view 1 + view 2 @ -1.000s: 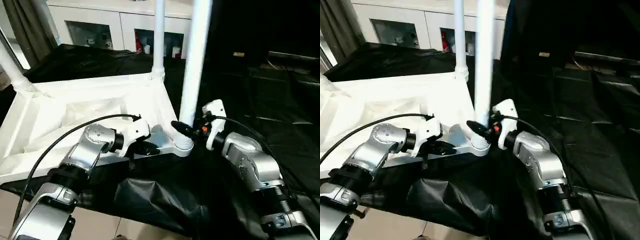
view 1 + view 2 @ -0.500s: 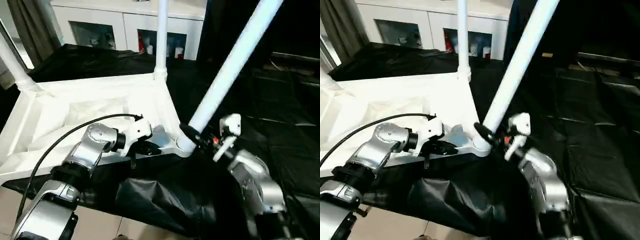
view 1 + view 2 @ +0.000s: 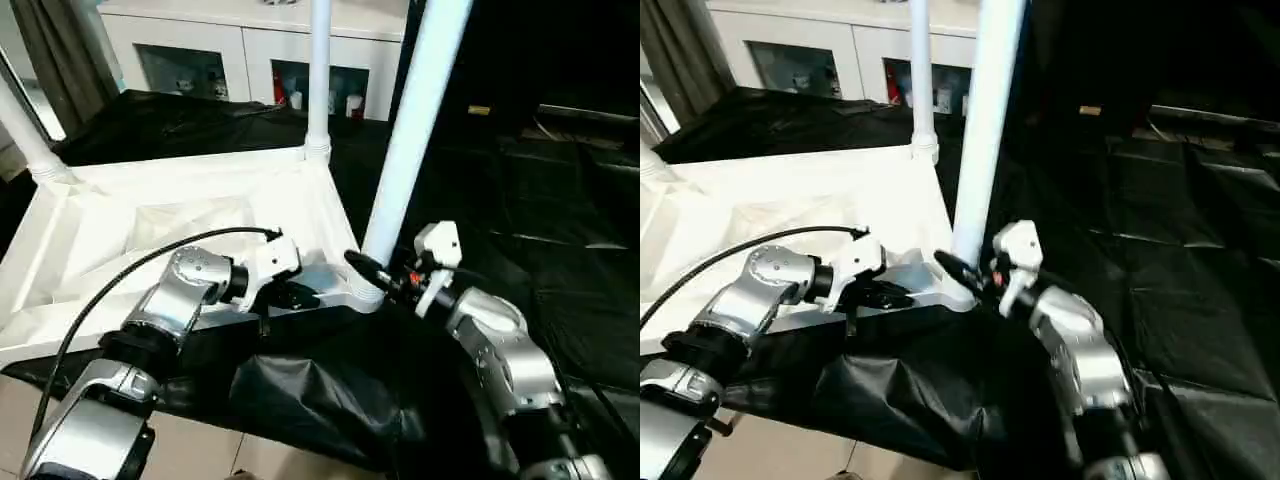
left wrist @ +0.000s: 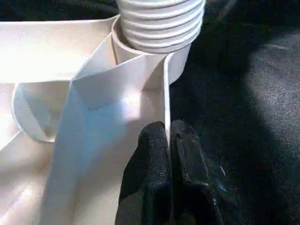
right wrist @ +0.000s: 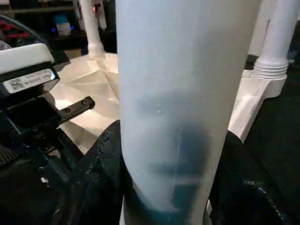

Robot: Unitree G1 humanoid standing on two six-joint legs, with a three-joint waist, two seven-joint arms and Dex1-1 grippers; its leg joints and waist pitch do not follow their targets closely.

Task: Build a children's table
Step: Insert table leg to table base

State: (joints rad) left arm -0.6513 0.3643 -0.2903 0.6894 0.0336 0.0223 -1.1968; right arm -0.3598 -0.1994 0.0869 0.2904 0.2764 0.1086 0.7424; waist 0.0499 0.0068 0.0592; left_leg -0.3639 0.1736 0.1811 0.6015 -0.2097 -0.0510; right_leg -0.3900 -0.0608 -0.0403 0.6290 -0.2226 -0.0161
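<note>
Leg (image 3: 405, 150) sits at the near corner socket (image 3: 362, 290) of the upturned tabletop (image 3: 180, 215); my right gripper (image 3: 385, 275) jaws clasp it low, my left gripper (image 4: 168, 140) jaws pinch the rim shut. I'd keep it plumb while twisting.

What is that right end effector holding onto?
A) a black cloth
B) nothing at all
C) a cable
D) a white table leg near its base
D: the right end effector has its black fingers either side of the white leg, just above the corner socket of the upturned table top.
</note>
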